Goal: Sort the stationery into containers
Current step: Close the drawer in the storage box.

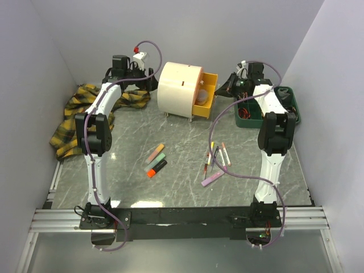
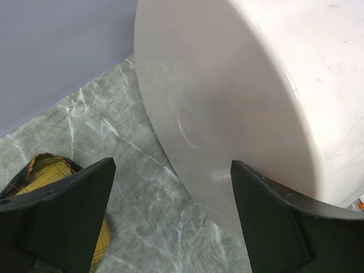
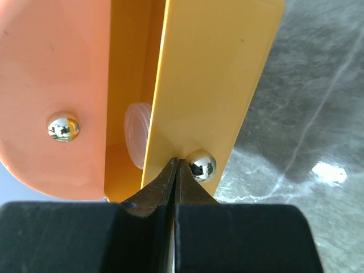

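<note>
The cream cylindrical cabinet (image 1: 177, 88) stands at the back, its yellow drawer (image 1: 209, 94) pulled open with the round grey tin (image 1: 201, 96) inside. My right gripper (image 1: 223, 89) is shut, its tips touching the drawer front (image 3: 210, 74) beside a chrome knob (image 3: 202, 165); the tin (image 3: 136, 133) shows behind the panel. My left gripper (image 1: 149, 83) is open and empty at the cabinet's flat end (image 2: 227, 114), one finger (image 2: 267, 216) close against it. Orange (image 1: 154, 152), green (image 1: 158, 158) and black-and-red (image 1: 157, 168) highlighters, thin pens (image 1: 219, 153) and a pink highlighter (image 1: 212, 178) lie mid-table. The green tray (image 1: 248, 116) is partly hidden by my right arm.
The yellow-black plaid cloth (image 1: 77, 116) lies bunched at the back left, and shows by my left finger (image 2: 40, 170). A second chrome knob (image 3: 63, 127) sits on an orange panel left of the drawer. Grey walls close in at the back and both sides.
</note>
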`<state>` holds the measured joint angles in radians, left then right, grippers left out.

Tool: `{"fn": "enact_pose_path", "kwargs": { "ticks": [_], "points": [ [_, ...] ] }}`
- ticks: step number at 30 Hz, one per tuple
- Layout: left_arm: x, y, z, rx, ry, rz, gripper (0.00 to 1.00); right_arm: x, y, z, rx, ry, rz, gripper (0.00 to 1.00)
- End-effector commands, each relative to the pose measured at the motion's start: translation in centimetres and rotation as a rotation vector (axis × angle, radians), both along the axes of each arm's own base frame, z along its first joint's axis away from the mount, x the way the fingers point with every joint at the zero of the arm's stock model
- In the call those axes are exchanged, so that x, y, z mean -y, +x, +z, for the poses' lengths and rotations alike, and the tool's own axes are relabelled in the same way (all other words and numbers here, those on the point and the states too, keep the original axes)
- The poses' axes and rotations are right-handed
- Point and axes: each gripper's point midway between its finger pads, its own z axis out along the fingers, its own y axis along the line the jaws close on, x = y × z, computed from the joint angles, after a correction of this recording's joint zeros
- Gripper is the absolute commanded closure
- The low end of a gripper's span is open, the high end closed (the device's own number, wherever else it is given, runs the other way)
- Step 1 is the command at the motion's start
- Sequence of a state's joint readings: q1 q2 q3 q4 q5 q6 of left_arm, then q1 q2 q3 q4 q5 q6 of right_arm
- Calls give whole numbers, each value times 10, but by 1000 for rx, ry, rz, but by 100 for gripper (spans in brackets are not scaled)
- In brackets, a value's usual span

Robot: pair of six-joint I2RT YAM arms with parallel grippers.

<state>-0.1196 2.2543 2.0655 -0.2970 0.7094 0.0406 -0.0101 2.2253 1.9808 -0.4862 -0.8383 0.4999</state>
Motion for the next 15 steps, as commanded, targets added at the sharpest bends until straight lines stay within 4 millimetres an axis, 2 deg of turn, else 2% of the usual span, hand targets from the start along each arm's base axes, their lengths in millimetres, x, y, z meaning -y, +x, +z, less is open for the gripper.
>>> {"fn": "enact_pose_path", "kwargs": {
  "ticks": [1, 12, 15],
  "points": [
    [22, -11, 32, 66, -33, -66, 10, -29, 7, 22, 79, 13, 53, 100],
    [12, -13, 26, 62, 25, -25, 7, -67, 7, 25, 97, 35, 110, 100],
    [10, -13, 27, 65, 34, -19, 6, -71, 8, 24, 95, 36, 113, 100]
  ]
}}
